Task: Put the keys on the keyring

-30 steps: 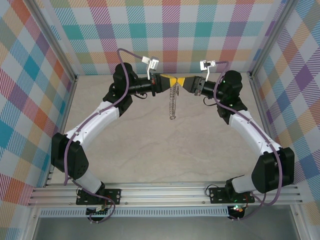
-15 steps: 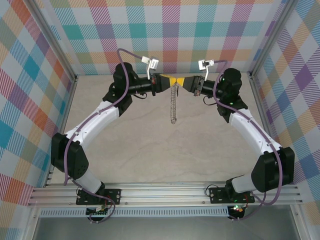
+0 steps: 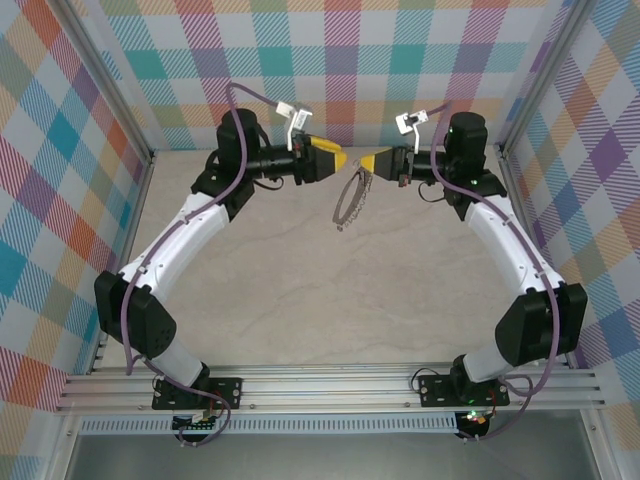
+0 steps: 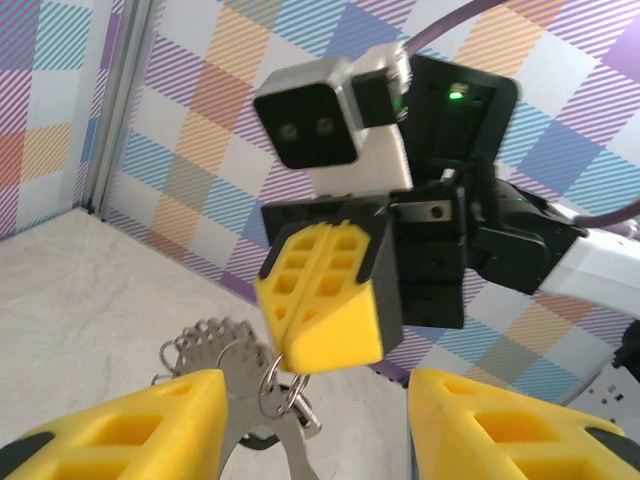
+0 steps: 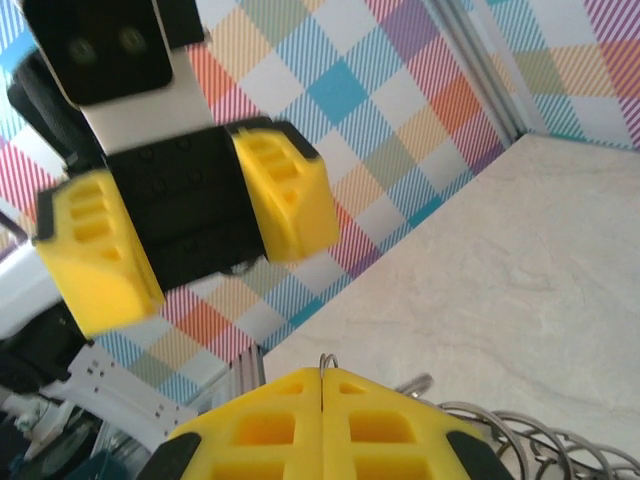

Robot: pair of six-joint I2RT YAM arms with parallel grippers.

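My right gripper (image 3: 366, 165) is shut on a small split ring of the keyring (image 3: 348, 202). The keyring is a thin grey ring edged with small loops, and it hangs slanted below the fingertips, above the table. In the left wrist view the right gripper (image 4: 290, 355) pinches that small ring, and the looped keyring (image 4: 205, 345) hangs behind it. A short silver blade (image 4: 304, 414) and a dark bit hang there; I cannot tell if this is the key. My left gripper (image 3: 341, 160) stands open just left of the ring, holding nothing. The ring wire (image 5: 325, 362) pokes out between my shut right fingers.
The beige table (image 3: 300, 290) lies below both arms. Checked walls (image 3: 340, 60) enclose the back and both sides, with metal corner posts (image 3: 120, 95). An aluminium rail (image 3: 320, 385) carries the arm bases at the near edge.
My left gripper has opened and drawn back to the left. My right gripper closed, so the keyring now hangs from it alone, swung aslant.
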